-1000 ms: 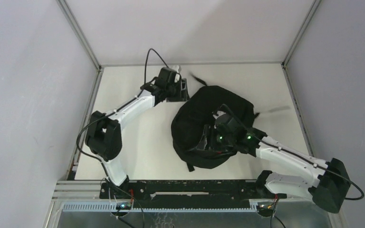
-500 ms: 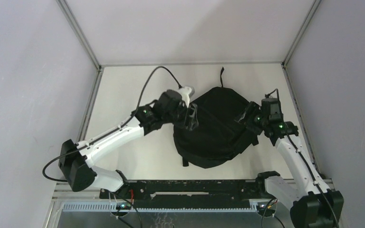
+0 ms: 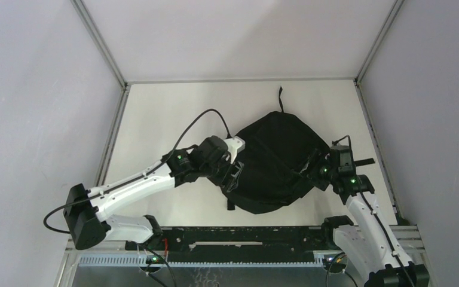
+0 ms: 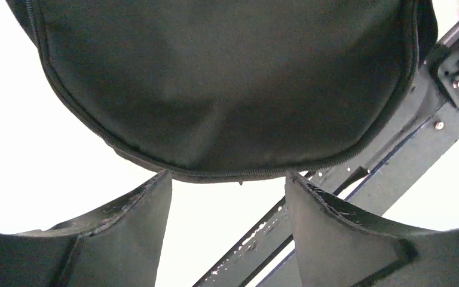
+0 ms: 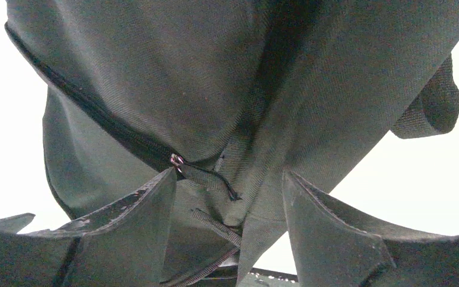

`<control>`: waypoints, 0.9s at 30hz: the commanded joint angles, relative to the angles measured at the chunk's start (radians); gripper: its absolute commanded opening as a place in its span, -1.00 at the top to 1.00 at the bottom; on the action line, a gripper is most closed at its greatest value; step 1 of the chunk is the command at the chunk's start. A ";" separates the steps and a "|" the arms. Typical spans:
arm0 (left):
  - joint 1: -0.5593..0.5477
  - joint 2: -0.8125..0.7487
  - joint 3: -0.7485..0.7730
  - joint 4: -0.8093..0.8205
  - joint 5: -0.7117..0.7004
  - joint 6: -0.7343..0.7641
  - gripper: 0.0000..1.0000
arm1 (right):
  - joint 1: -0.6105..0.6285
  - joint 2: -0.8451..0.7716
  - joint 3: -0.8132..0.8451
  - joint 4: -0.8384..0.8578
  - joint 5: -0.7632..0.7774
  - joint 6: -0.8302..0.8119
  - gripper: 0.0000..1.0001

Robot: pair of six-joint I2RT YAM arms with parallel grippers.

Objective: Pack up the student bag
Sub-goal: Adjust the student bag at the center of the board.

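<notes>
Left gripper point(image 4: 228, 179) – jaws are spread wide and nothing is gripped. The rounded, zip-seamed edge of the bag point(image 3: 278, 155) is seen just past the fingertips; contact cannot be told. The black rail point(image 4: 406, 149) at the table's near edge is seen beside that edge.

Right gripper point(image 5: 227, 173) – jaws are likewise spread and set at the bag's near-right side. A strap point(image 5: 248, 233) is seen hanging down through the gap, not clamped. A zip pull point(image 5: 176, 159) is seen just beside one fingertip.

The bag is laid flat on the table point(image 3: 155, 119), right of centre, between the two grippers. At its far end a small loop point(image 3: 280, 95) is pointed away from the arms.
</notes>
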 commanded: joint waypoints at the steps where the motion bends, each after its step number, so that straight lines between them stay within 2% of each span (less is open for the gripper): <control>1: -0.085 -0.061 -0.034 0.027 -0.043 0.082 -0.50 | 0.004 -0.012 -0.012 -0.024 -0.012 0.019 -0.45; 5: -0.146 0.021 0.033 0.097 -0.030 0.111 -0.52 | 0.005 -0.005 -0.011 -0.024 -0.023 0.015 -0.40; 10: -0.248 0.148 0.099 0.101 0.044 0.127 -0.52 | 0.009 -0.028 -0.023 -0.069 -0.031 0.016 -0.35; 16: -0.293 0.224 0.130 0.083 -0.041 0.149 -0.48 | 0.019 -0.122 -0.057 -0.121 -0.048 0.038 -0.37; 18: -0.293 0.237 0.135 0.087 -0.105 0.161 -0.29 | 0.027 -0.161 -0.057 -0.126 -0.058 0.050 -0.36; 19: -0.292 0.242 0.136 0.090 -0.137 0.164 -0.07 | 0.031 -0.180 -0.057 -0.130 -0.055 0.055 -0.36; 22: -0.277 0.257 0.130 0.095 -0.247 0.168 0.86 | 0.036 -0.214 -0.057 -0.136 -0.050 0.065 -0.37; 23: -0.267 0.261 0.127 0.091 -0.274 0.169 0.98 | 0.037 -0.214 -0.057 -0.136 -0.050 0.066 -0.38; 27: -0.182 0.256 0.105 0.083 -0.315 0.186 1.00 | 0.038 -0.193 -0.057 -0.122 -0.051 0.089 -0.38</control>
